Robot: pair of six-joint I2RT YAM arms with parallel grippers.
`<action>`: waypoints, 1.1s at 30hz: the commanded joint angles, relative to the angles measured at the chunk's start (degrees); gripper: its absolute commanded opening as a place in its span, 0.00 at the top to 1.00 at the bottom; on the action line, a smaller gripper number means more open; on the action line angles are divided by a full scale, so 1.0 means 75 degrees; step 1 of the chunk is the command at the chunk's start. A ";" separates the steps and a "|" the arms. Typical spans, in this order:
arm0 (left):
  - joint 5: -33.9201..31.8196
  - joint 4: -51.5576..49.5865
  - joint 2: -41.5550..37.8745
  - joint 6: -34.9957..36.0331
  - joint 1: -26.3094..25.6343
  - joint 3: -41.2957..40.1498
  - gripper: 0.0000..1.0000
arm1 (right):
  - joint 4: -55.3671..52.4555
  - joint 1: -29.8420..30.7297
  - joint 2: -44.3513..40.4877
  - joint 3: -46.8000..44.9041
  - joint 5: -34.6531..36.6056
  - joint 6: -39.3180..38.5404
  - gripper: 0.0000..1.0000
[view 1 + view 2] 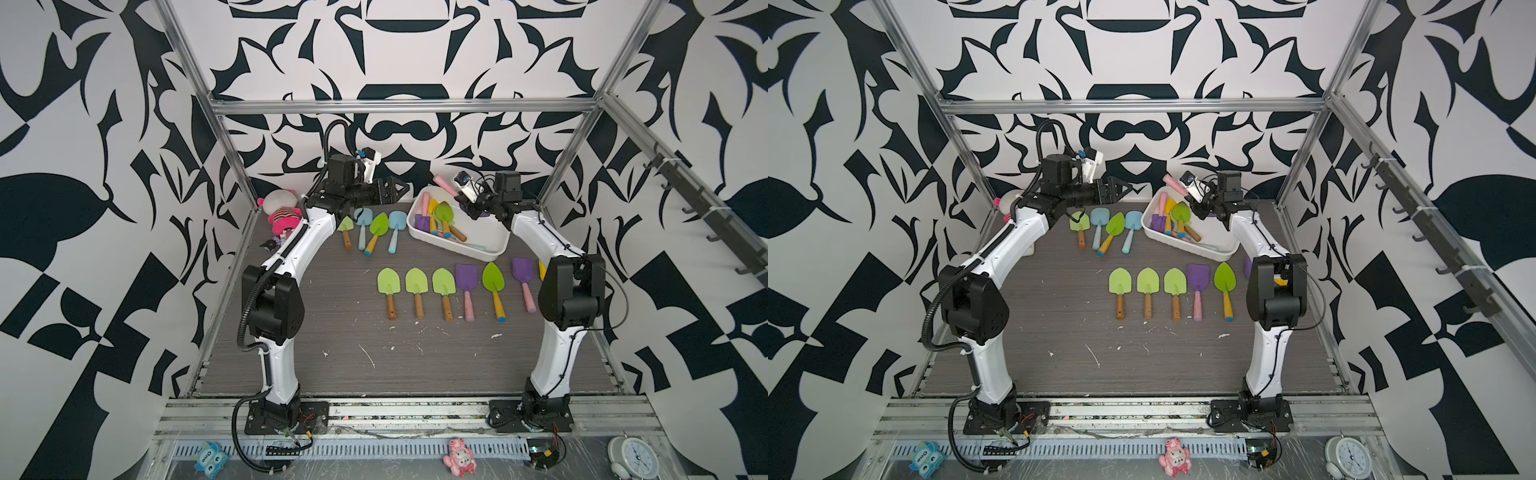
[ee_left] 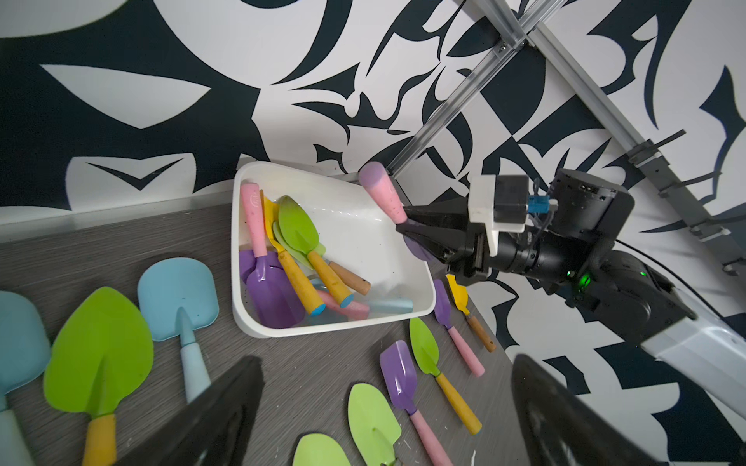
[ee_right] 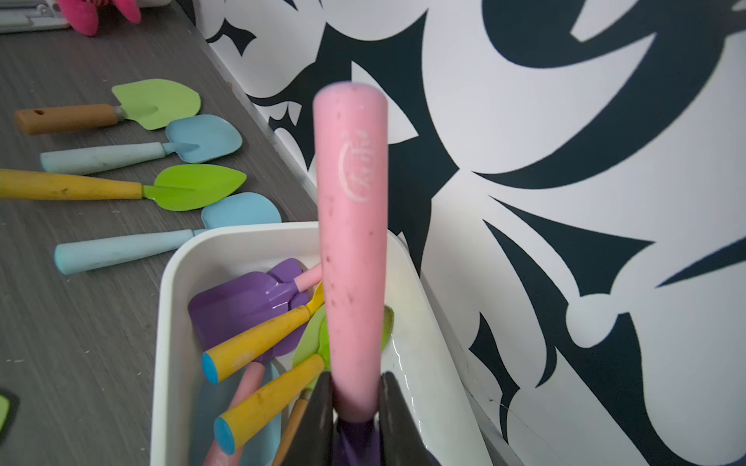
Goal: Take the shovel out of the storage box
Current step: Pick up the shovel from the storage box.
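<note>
r hand (image 2: 403,226) pinched the pink-handled shovel (image 3: 351,226) at its neck, held over the box's (image 2: 323,329) back edge, handle angled up toward the wall, while l hand (image 1: 405,190) hung spread and empty nearby.

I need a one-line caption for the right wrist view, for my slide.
The right gripper, jaws closed on a pink-handled shovel, above the white storage box of other shovels.

white arms (image 1: 309,235), black joints (image 1: 276,301), ribbed cable (image 1: 240,332)
</note>
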 commanded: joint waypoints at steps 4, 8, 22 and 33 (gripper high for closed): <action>0.0548 -0.0421 0.0357 -0.0876 -0.0025 0.0375 0.03 | -0.0263 0.0655 -0.0613 -0.0199 -0.0100 -0.0618 1.00; 0.0585 -0.0481 0.0465 -0.1138 -0.0018 0.0285 0.05 | -0.0361 0.1113 -0.0674 -0.0263 -0.0068 -0.0761 1.00; -0.0234 -0.1473 0.0807 -0.1661 0.0127 0.0153 0.13 | -0.0537 0.1837 -0.0773 -0.0320 -0.0068 -0.0875 1.00; 0.0025 -0.1231 0.1021 -0.2158 0.0130 -0.0024 0.26 | -0.0541 0.1957 -0.0721 -0.0381 -0.0022 -0.0791 1.00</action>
